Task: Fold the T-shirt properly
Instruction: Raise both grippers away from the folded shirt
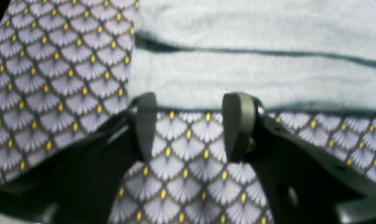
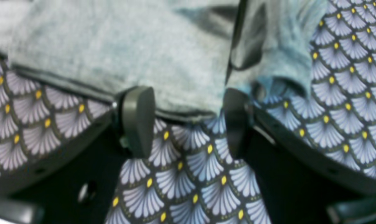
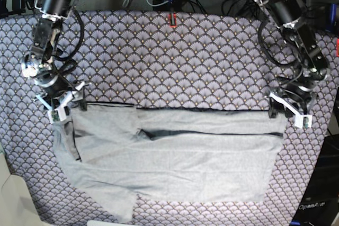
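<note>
Heather-grey T-shirt (image 3: 201, 152), purple fan-patterned tablecloth (image 3: 175, 62)

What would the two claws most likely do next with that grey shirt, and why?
Probably close on the cloth. Both the left gripper and the right gripper sit open at the far edge of the T-shirt, one at each end, with its hem lying right at their fingertips and only tablecloth between the jaws. Pinching both corners would likely let them lift that edge to fold it.

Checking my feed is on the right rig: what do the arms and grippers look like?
Two black jointed arms with loose black cables looped alongside. The left gripper and right gripper have dark grey-olive, rounded paddle-shaped fingers on black frames. In the base view, white brackets sit at both wrists.
</note>
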Tool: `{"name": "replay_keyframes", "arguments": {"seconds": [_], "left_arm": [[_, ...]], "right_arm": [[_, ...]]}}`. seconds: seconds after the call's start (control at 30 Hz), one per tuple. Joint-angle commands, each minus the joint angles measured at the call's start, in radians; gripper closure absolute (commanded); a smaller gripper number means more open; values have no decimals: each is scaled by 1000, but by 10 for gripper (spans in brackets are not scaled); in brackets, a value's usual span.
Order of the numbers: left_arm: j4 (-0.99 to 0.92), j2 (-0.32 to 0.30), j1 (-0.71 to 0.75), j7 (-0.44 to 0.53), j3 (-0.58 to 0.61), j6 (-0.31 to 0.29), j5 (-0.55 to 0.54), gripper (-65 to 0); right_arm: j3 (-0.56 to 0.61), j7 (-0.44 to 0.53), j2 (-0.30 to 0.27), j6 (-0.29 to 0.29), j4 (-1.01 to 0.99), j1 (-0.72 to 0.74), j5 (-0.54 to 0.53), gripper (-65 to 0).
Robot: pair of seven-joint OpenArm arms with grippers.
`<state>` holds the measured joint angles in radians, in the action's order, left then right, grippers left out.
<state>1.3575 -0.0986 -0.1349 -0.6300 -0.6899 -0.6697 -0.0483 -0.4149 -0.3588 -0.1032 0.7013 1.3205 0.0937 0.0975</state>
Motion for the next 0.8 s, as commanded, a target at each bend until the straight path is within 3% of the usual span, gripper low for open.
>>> {"name": "replay_keyframes", "arguments": {"seconds": [0.0,0.47,0.77], "left_arm": [[38,-13,-15,32,0,-2,-14,-337],[125,-11,33,31,-47,-2,-15,-337],[139,-13,59,31,-50,-2,-15,-337]], "right_arm": [[-11,19,-10,-3,11,11,-14,-365],[-12,20,-10,-3,-72,36,-14,-360],[-12,20,-10,-3,-72,65,-14,-229]]}}
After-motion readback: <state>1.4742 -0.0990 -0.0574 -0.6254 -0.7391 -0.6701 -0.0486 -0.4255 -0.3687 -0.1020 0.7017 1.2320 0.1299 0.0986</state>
